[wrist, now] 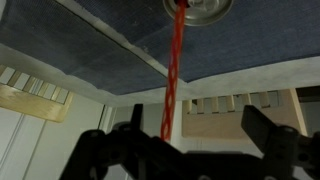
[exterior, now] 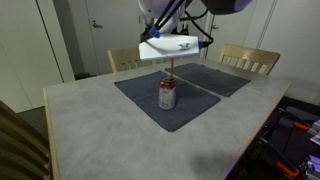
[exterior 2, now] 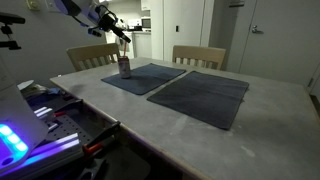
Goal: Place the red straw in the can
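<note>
The can stands upright on a dark blue mat and also shows in an exterior view. The red straw stands upright with its lower end in the can's top. In the wrist view the straw runs from the can's lid back to between my fingers. My gripper is tilted above the can. Its fingers are spread wide. The straw's upper end is near one finger, and the other finger is well clear of it.
A second dark blue mat lies beside the first on the grey table. Two wooden chairs stand at the far side. Equipment with blue lights sits off one table edge.
</note>
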{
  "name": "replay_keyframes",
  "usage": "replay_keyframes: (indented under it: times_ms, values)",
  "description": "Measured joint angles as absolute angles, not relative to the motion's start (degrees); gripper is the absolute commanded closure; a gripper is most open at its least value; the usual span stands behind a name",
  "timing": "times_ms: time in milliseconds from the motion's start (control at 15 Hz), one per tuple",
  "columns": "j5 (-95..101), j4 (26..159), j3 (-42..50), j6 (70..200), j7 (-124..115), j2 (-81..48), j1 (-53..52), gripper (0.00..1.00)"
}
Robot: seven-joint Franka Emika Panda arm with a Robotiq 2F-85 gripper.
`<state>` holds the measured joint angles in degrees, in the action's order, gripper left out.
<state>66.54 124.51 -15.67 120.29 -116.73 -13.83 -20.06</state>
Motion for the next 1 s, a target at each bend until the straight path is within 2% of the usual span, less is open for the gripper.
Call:
replay_keyframes:
  times_ms: [467, 1000]
  values:
    - [64.6, 124.5, -16.3, 117.3, -115.2, -12.6, -20.1, 0.00]
    - [55.1, 124.4, -17.2, 113.9, -102.4, -5.2, -20.1, 0.00]
